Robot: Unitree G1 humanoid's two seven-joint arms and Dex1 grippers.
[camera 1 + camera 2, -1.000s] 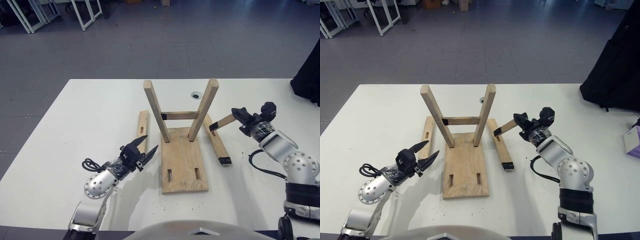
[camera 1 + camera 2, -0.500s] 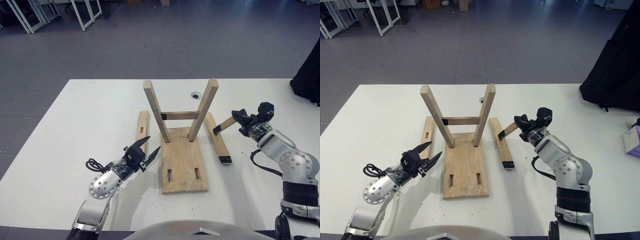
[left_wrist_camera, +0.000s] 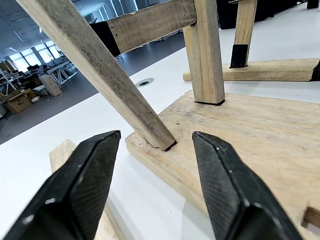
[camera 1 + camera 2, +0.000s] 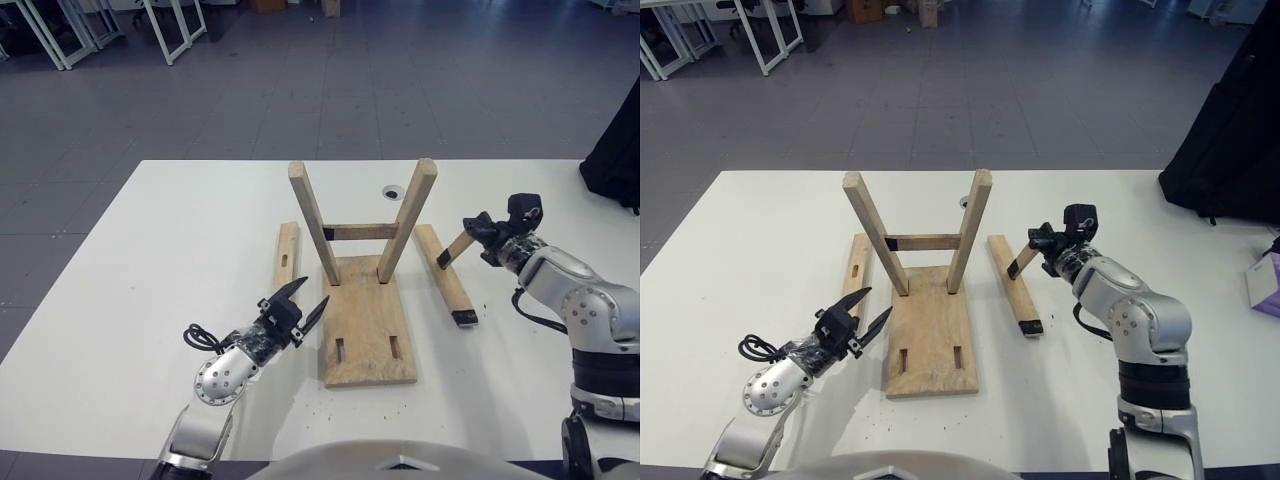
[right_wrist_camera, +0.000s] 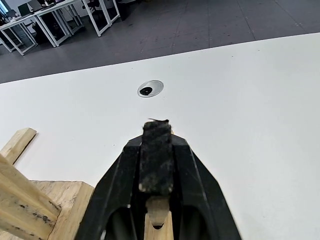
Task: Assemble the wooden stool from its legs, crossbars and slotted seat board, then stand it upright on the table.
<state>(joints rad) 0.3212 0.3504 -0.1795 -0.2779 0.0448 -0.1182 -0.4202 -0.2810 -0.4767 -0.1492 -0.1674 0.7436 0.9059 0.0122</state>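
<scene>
Step in hand, by my read: second leg pair is going together. The right gripper [image 4: 478, 232] is clamped on the upper end of a short crossbar [image 4: 456, 250], which slants down to the right loose leg [image 4: 445, 285], lying flat on the table [image 4: 160, 260] just right of the seat board [image 4: 368, 325]. Crossbar's dark lower tip meets that leg approx mid-length; can't tell if it's seated in the slot or only resting there. Left gripper [image 4: 312, 293] hovers low at the board's left edge, fingers [image 3: 85, 185] apart, nothing btwn them but air, w/ the board corner right ahead. The board lies flat at table centre, pale rough wood. Two upright legs [image 4: 313, 225] are plugged in at its far end, splaying outward and tied by a fitted crossbar [image 4: 360, 232]. Two empty slots [image 4: 340, 349] show at the near end. Another leg, the left loose leg [image 4: 286, 254], lies flat on the board's far left side, slot facing up. Next probably: press the held bar home, bring the left leg onto its other end, then drop the pair into the near slots. That needs square alignment, since the tenons look tight.
</scene>
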